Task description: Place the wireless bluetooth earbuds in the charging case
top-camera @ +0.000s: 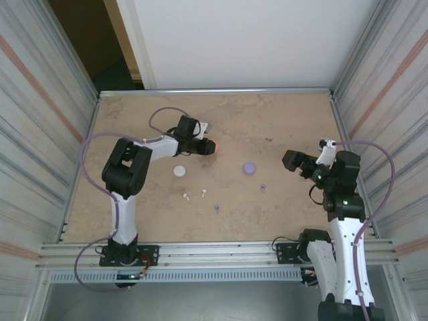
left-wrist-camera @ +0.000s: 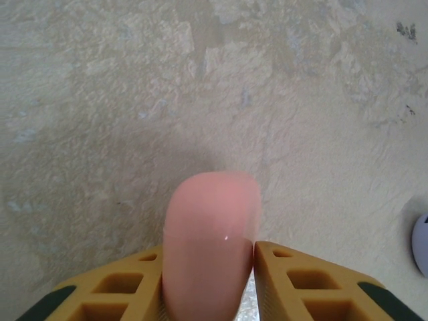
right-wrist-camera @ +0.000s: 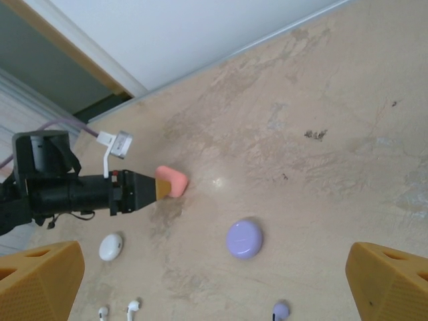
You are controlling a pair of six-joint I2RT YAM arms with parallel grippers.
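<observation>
Nearest the arm bases, one purple earbud [top-camera: 217, 208] lies on the table [top-camera: 294, 120]. Two white earbuds [top-camera: 186, 196] lie just left of it and slightly farther back, and a second purple earbud [top-camera: 263, 188] lies off to the right. Beyond them sit the white case [top-camera: 180, 170] and the purple case [top-camera: 249, 167], well apart. The right claw [right-wrist-camera: 215, 271] hangs at the right side, jaws spread wide, holding nothing. Farthest back, the left claw [left-wrist-camera: 208, 257] has its fingers against both sides of the pink case [right-wrist-camera: 171, 181], gripping it.
</observation>
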